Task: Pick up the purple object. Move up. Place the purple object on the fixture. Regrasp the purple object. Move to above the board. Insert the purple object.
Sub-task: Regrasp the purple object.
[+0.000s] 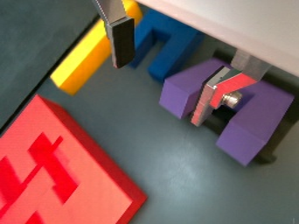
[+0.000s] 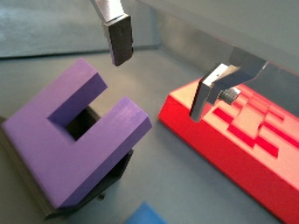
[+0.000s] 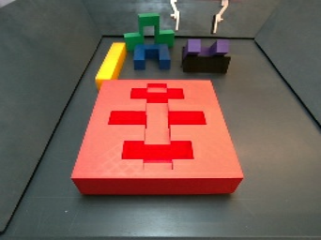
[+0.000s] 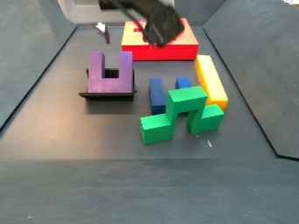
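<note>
The purple object [image 2: 82,131] is a U-shaped block resting on the black fixture [image 3: 207,65], apart from both fingers; both side views show it [image 3: 207,46] [image 4: 111,72]. My gripper [image 2: 160,86] hangs open above it, and nothing lies between the silver fingers [image 1: 121,39]. In a side view the gripper [image 3: 198,26] is just over the block's prongs. The red board [image 3: 157,131] with cross and bar cutouts lies flat beside the fixture and shows in both wrist views [image 1: 59,175] [image 2: 239,144].
A blue U-shaped block [image 1: 163,48] and a long yellow bar [image 1: 82,57] lie close to the fixture. A green block [image 4: 181,112] stands by the blue one [image 4: 167,92]. Grey walls [image 3: 282,84] close in the floor.
</note>
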Controlling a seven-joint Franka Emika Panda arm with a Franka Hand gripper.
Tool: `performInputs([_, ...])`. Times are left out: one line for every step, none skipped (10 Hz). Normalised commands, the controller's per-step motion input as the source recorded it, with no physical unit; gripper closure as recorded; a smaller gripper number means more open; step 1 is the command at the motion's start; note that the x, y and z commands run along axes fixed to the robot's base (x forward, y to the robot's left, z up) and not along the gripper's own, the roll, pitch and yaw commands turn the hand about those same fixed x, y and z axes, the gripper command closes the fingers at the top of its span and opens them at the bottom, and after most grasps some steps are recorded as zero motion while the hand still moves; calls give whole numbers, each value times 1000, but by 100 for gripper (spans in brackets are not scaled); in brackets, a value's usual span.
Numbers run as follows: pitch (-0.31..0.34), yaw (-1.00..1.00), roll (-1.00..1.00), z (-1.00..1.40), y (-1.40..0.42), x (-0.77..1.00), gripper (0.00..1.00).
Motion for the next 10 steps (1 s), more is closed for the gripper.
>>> performInputs([280,0,1000,86,-46,0,0])
performInputs([251,11,1000,71,-49,0,0])
performInputs([214,26,1000,57,-46,0,0])
performInputs([166,40,1000,43,-49,0,0])
performInputs([109,43,1000,26,-60,0,0])
performInputs([89,46,1000,20,-57,20,0])
performInputs([71,46,1000,17,-66,11,0])
performInputs([63,46,1000,14,-74,3,0])
performInputs([63,46,1000,14,-74,3,0])
performInputs([57,46,1000,14,-74,3,0])
